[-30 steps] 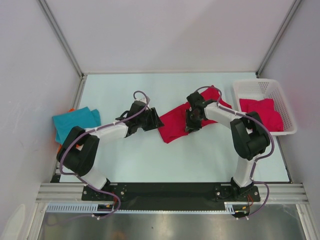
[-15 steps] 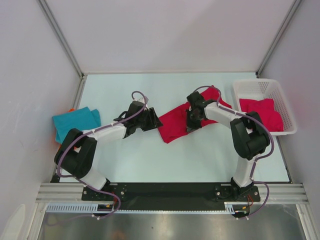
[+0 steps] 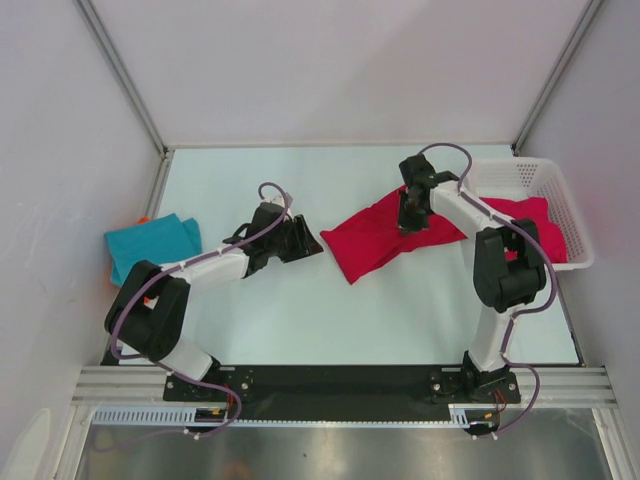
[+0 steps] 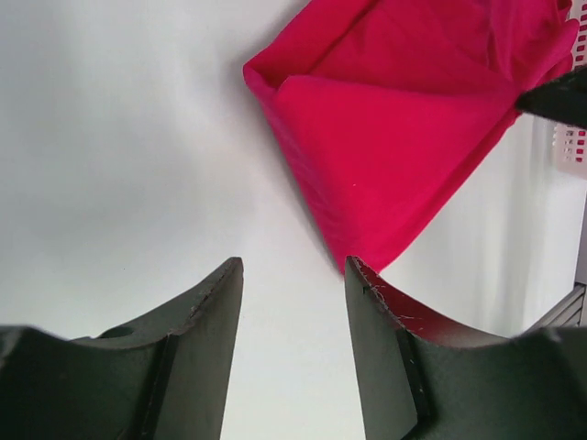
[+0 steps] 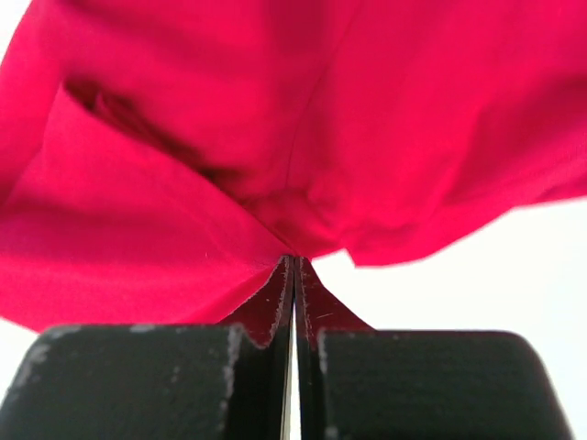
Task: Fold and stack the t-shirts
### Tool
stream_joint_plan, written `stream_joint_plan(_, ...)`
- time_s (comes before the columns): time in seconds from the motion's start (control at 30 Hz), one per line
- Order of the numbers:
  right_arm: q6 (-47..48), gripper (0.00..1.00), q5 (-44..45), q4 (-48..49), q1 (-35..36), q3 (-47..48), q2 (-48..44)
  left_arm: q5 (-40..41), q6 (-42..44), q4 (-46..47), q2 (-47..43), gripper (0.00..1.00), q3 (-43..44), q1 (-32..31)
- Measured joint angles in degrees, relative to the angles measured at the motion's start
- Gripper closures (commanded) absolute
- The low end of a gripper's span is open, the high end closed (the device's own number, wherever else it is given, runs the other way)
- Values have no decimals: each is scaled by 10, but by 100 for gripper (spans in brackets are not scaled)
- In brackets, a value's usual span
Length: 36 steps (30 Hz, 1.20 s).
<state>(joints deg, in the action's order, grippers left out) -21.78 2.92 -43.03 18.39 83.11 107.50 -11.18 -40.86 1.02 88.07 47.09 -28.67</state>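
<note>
A crimson t-shirt (image 3: 385, 238) lies rumpled on the table, right of centre. My right gripper (image 3: 407, 220) is shut on a pinch of its cloth by the near edge. In the right wrist view the jaws (image 5: 293, 261) are pressed together with red fabric (image 5: 275, 119) bunched at their tips. My left gripper (image 3: 318, 243) hovers open just left of the shirt, with only bare table between its fingers (image 4: 293, 266); the shirt's corner (image 4: 394, 137) lies just ahead. A folded teal t-shirt (image 3: 150, 245) sits at the far left, with a sliver of an orange one (image 3: 143, 220) showing beside it.
A white mesh basket (image 3: 520, 175) stands at the right edge with another crimson t-shirt (image 3: 525, 225) inside it. The enclosure walls close in on the left, back and right. The arm bases sit along the near edge.
My right gripper has shut on the crimson shirt and dragged it right and back toward the basket. The left gripper has crept slightly left, still open.
</note>
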Motion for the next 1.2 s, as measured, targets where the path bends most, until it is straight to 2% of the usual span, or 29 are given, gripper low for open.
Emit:
stream_joint_plan(0.17,8,82,3,-6,3,19,43,-2,0,0,0,46,-2,5)
stream_joint_plan(0.53,9,78,-2,-47,52,26,63,-12,0,2,0,46,-3,12)
stream_joint_plan(0.9,10,71,-2,-88,66,163,71,-15,0,2,0,46,-3,14)
stream_joint_plan(1.2,14,69,-10,-93,66,210,148,-15,5,1,0,46,-3,23)
